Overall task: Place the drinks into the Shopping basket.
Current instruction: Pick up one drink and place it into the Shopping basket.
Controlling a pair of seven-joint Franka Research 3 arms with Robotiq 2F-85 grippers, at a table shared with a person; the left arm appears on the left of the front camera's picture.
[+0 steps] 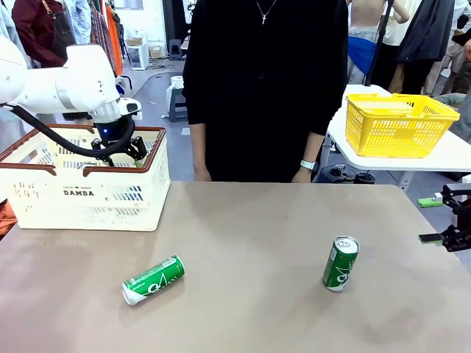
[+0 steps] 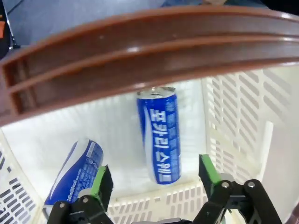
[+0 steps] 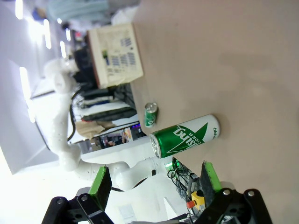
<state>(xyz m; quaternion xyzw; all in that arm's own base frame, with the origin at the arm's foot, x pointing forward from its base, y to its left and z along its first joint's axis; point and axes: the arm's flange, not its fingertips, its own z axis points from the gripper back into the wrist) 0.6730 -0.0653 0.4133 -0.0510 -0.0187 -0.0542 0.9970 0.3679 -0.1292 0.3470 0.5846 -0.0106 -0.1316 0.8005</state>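
Aluminium cans should be light, slick and easily dented, so grip the lying green can (image 1: 153, 279) and the standing green can (image 1: 341, 263) on the worktop (image 1: 257, 220) mid-body. Your left fingers (image 2: 102, 179) gape empty above the blue can (image 2: 159, 135) in the basket (image 1: 44, 184); your right fingers (image 3: 100, 184) are open and empty.

blue can (image 2: 159, 140), white lettering; green can (image 1: 153, 279) and second green can (image 1: 341, 263), white lettering; cream slotted basket (image 1: 44, 198), brown rim; yellow mesh basket (image 1: 397, 129).
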